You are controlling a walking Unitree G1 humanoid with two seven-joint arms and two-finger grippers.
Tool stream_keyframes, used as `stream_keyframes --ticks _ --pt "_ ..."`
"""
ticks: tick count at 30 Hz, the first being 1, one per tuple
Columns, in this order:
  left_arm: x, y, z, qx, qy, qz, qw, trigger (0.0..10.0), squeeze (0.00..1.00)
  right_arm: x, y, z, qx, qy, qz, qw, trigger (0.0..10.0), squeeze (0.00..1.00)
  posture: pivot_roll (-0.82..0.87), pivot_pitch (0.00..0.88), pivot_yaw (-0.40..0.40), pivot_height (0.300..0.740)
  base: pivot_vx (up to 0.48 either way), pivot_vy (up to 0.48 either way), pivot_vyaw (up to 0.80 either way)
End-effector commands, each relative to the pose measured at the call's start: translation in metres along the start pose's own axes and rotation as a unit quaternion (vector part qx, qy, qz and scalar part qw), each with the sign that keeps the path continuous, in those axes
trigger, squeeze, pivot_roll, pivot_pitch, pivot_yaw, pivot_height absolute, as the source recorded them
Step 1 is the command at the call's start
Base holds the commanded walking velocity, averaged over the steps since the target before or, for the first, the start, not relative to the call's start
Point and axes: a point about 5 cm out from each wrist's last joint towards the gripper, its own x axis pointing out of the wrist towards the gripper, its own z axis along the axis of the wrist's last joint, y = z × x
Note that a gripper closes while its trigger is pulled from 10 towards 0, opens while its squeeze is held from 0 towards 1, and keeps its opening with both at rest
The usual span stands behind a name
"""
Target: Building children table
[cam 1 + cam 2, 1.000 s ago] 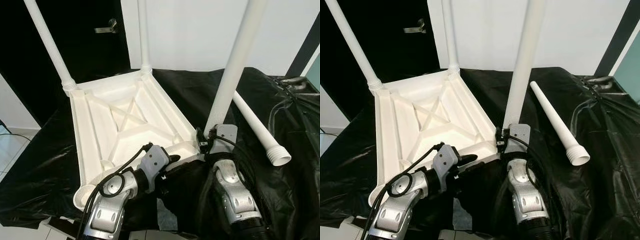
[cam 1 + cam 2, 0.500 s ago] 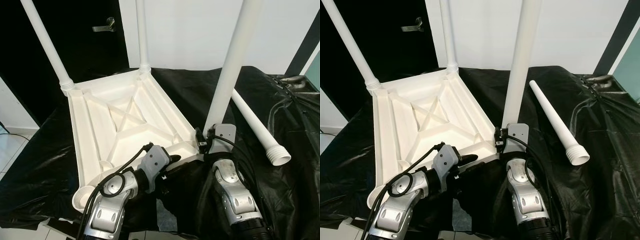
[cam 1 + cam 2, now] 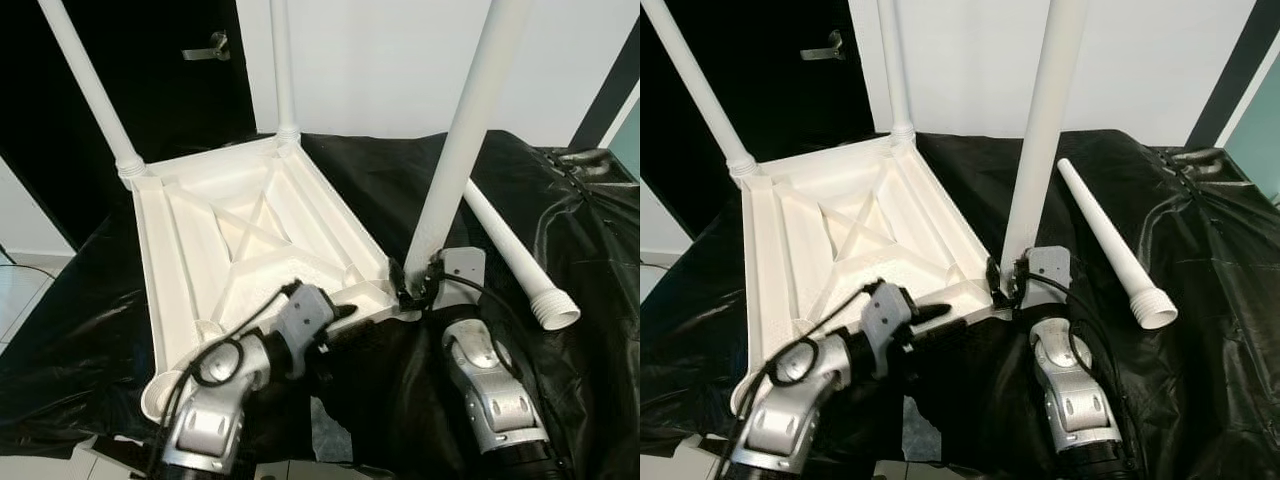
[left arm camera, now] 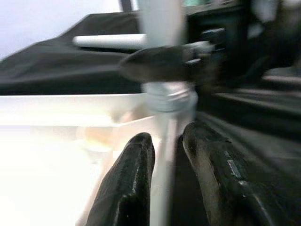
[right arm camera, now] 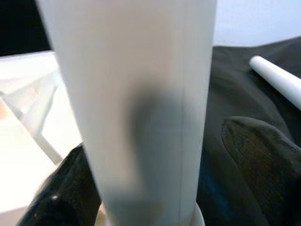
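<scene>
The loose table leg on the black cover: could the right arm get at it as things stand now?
Probably not at once. The right gripper is open around the upright leg at the tabletop's near corner. The loose leg lies bare beside that arm, nothing across it, so it looks reachable after backing away.

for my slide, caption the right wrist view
Right hand around upright white plastic table leg, black sheet behind.
</scene>
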Motion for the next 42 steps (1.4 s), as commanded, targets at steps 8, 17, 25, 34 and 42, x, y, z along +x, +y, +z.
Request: stream_keyframes --ticks 8,17,25,34,42 --pt "-0.022 0.039 -0.008 0.035 0.057 0.126 0.990 10.0 0.00 -0.015 0.001 0.000 0.013 -0.006 0.031 0.999 10.0 0.00 0.06 0.000 -0.005 0.740 0.000 0.000 0.00" --pt "-0.041 0.063 -0.031 0.085 0.167 0.144 0.972 10.0 0.00 -0.027 0.005 -0.008 0.013 0.015 0.044 0.999 10.0 0.00 0.04 0.000 0.017 0.740 0.000 0.000 0.00" --pt "-0.041 0.061 -0.038 0.086 0.195 0.126 0.969 10.0 0.00 -0.025 0.002 -0.008 0.012 0.016 0.035 0.999 10.0 0.00 0.04 0.000 0.028 0.740 0.000 0.000 0.00" --pt "-0.040 0.071 -0.051 0.112 0.287 0.148 0.940 10.0 0.00 -0.023 0.001 -0.008 0.009 0.016 0.031 0.999 10.0 0.00 0.04 0.000 0.032 0.740 0.000 0.000 0.00" --pt "-0.041 0.074 -0.046 0.084 0.301 0.200 0.929 0.0 0.00 -0.022 0.002 -0.009 0.007 0.020 0.028 0.999 10.0 0.00 0.03 0.000 0.045 0.740 0.000 0.000 0.00"
